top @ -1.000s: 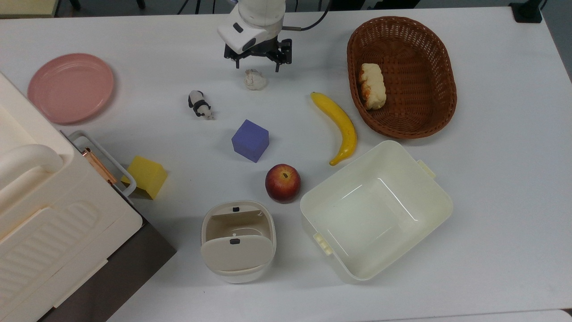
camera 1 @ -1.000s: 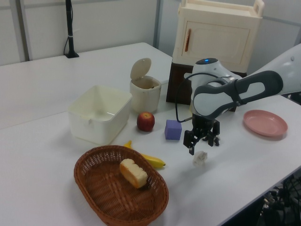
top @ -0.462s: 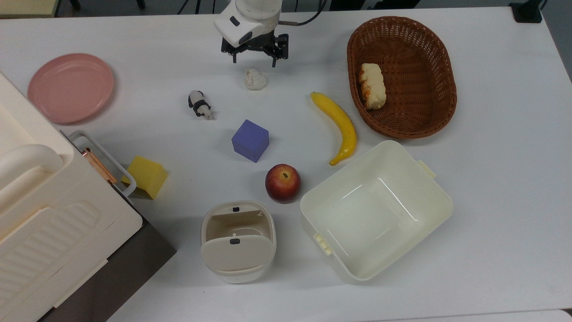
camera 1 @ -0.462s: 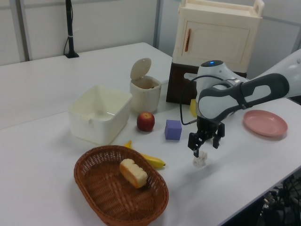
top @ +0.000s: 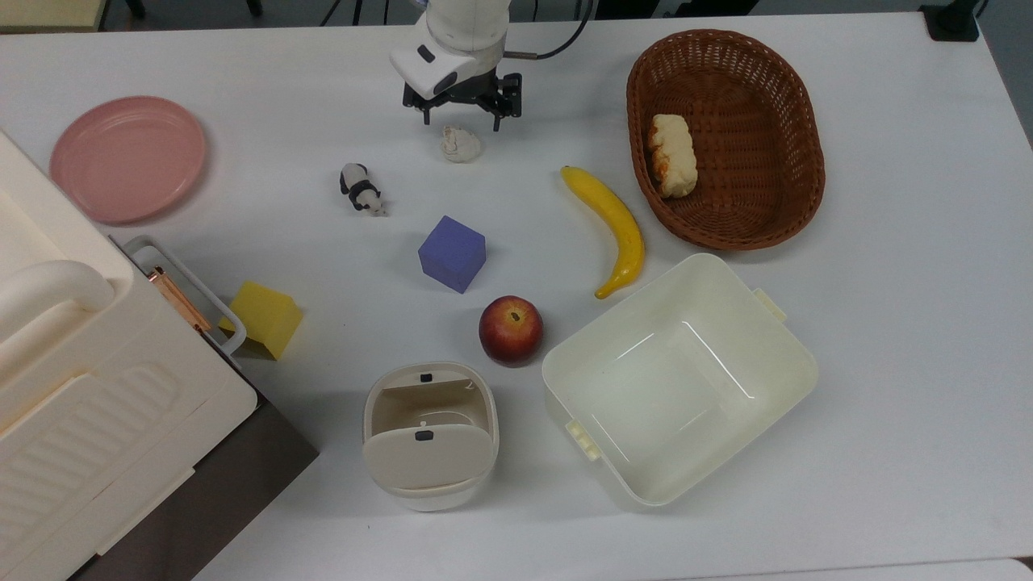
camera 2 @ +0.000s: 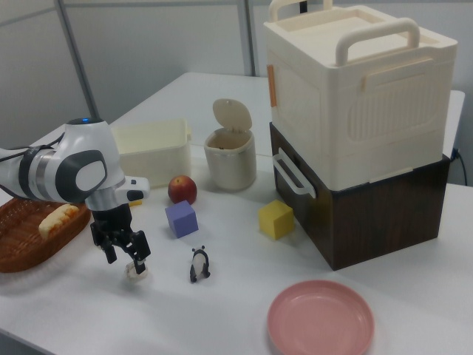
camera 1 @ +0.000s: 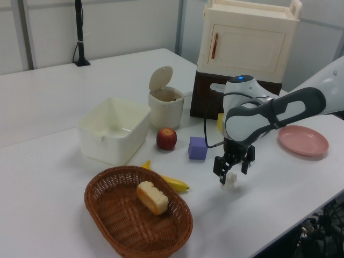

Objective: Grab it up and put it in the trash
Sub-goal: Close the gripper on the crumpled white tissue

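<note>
The small off-white crumpled paper lump (top: 461, 144) lies on the white counter (top: 888, 323) near its far edge in the top view, well apart from the small cream-beige rounded-square trash bin (top: 429, 436), which stands near the counter's opposite edge. The lump is roughly round, with no clear long axis or heading. No writing can be read on it; the bin's raised flap lid (camera 1: 160, 78) carries only a small black mark.

The black two-finger gripper (top: 462, 123) of the white arm hangs directly over the lump, its fingers (camera 2: 109, 253) spread apart on either side of it and not gripping it. In the right view the lump (camera 2: 134, 271) rests on the counter just beneath the gripper (camera 2: 126, 257), beside the black-and-white panda figurine (camera 2: 199, 264).
</note>
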Robot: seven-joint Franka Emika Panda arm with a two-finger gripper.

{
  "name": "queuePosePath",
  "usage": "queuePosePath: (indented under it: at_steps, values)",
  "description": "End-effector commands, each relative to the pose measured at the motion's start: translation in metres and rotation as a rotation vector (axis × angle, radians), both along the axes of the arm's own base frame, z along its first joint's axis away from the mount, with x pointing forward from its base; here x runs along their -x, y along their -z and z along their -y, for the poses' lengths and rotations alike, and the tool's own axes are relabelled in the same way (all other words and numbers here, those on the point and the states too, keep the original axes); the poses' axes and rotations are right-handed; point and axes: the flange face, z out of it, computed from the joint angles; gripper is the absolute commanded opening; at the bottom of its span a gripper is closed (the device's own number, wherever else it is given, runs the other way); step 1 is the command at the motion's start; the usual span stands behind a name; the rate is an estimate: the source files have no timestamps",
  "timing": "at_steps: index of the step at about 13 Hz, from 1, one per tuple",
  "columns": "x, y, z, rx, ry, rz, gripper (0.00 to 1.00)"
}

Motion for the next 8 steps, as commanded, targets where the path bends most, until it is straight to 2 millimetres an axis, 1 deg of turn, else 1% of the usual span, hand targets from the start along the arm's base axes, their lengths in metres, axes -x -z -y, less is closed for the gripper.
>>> queuePosePath:
  at_steps: [1, 8]
  values:
    - [-0.014, 0.000, -0.002, -0.019, -0.020, 0.056, 1.00]
    - [-0.016, 0.013, -0.002, -0.018, -0.043, 0.043, 1.00]
